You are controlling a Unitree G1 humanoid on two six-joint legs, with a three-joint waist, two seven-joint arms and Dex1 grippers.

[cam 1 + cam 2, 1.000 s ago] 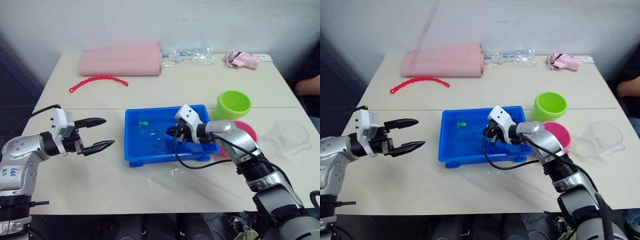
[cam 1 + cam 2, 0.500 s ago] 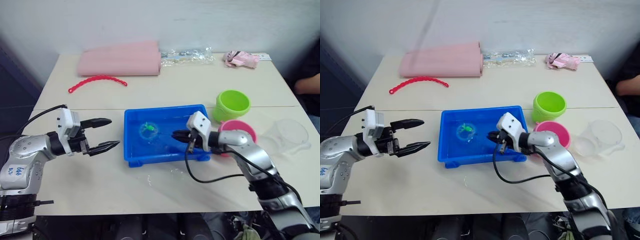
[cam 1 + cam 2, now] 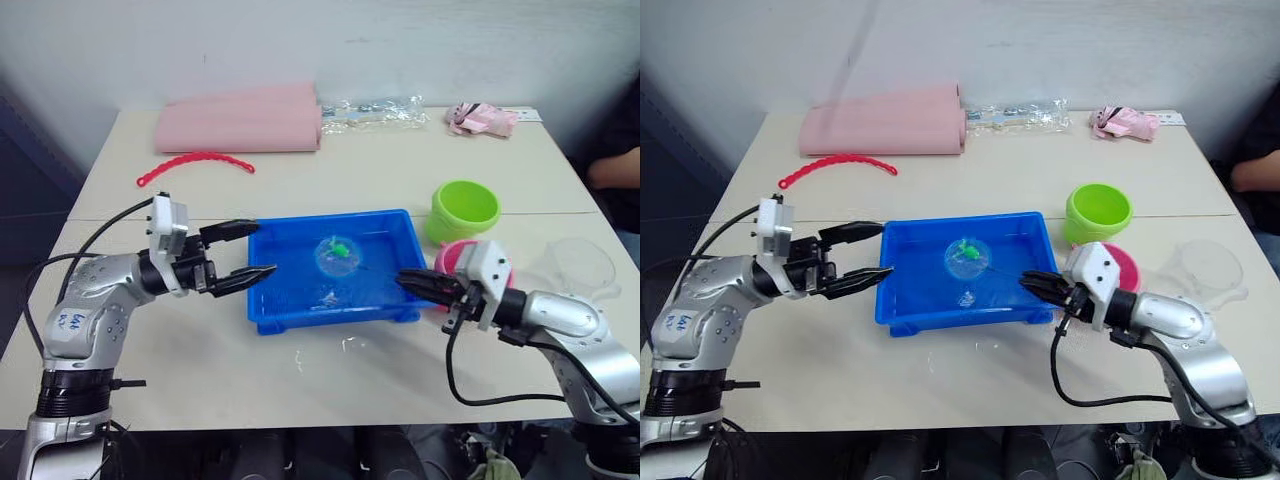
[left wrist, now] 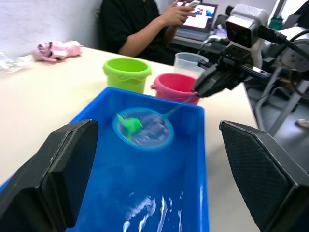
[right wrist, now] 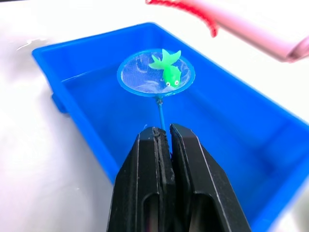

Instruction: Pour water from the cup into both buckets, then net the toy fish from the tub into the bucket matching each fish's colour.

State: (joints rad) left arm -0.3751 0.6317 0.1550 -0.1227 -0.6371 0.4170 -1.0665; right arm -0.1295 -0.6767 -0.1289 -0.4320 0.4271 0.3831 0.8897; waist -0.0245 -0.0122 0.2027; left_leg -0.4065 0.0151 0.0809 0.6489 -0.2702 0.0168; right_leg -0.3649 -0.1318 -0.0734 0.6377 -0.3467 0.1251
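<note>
Green fish point(image 5: 169, 72) sits in the net point(image 5: 155, 73), hoop held over the middle of the blue tub point(image 3: 300, 305); 0.5 s ago the hoop was nearer the tub's left end. Right tool point(image 3: 412, 284) clamped on the net handle, now back off the tub's right edge by the pink bucket point(image 3: 446, 262). Green bucket point(image 3: 465, 209) just behind it, clear cup point(image 3: 583, 262) to the right on the desk point(image 3: 350, 170). Left tool point(image 3: 250, 253) has moved in to the tub's left rim, fingers spread wide, holding nothing. Writing on left arm unreadable.
</note>
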